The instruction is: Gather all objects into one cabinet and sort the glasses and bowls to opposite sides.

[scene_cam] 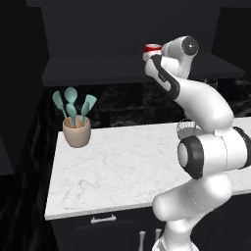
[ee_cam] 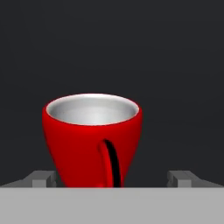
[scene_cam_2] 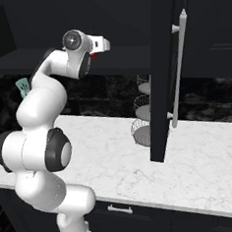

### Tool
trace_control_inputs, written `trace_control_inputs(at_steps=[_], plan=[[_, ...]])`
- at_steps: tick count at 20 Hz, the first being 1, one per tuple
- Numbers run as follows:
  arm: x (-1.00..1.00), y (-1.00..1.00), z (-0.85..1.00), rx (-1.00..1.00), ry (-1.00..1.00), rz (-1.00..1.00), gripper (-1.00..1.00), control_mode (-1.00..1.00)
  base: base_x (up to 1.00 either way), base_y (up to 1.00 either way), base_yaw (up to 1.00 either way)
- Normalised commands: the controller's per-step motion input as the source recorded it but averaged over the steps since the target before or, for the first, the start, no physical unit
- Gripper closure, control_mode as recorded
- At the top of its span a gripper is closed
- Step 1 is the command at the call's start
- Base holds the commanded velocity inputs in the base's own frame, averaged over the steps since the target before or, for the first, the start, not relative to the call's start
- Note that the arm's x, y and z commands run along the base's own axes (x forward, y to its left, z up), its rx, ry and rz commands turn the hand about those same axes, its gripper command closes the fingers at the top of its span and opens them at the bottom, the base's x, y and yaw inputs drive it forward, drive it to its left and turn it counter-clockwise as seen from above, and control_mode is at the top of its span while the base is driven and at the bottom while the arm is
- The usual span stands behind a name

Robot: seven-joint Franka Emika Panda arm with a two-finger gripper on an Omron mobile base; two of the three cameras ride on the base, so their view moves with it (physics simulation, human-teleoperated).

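Up in the left base view, the small glossy red cup with a white inside (scene_cam: 152, 48) stands on the dark cabinet shelf (scene_cam: 88, 68), just beyond the white arm's wrist. From the right base view, the tall black cabinet door with its long silver bar handle (scene_cam_2: 179, 68) hangs open over the white marble tabletop (scene_cam_2: 210, 164). Through the hand view, the claw (ee_cam: 112, 177) gapes fully wide and empty, cup between its tips, handle facing the camera; I'd advance level, centre it, then close gently.

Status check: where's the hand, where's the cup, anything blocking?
Hand open, fingers either side of small red cup, not closed. Cup upright on dark upper shelf, handle facing the hand. Nothing between them.
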Motion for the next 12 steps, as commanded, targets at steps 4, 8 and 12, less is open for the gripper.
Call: trace_control_inputs(at_steps=[4, 8, 12], plan=[[0.25, 0.04, -0.29, -0.01, 0.00, 0.01, 1.00, -1.00, 0.00, 0.00, 0.00], [0.44, -0.02, -0.23, 0.01, 0.00, 0.00, 1.00, -1.00, 0.00, 0.00, 0.00], [0.44, 0.00, -0.24, 0.00, 0.00, 0.00, 1.00, -1.00, 0.00, 0.00, 0.00]])
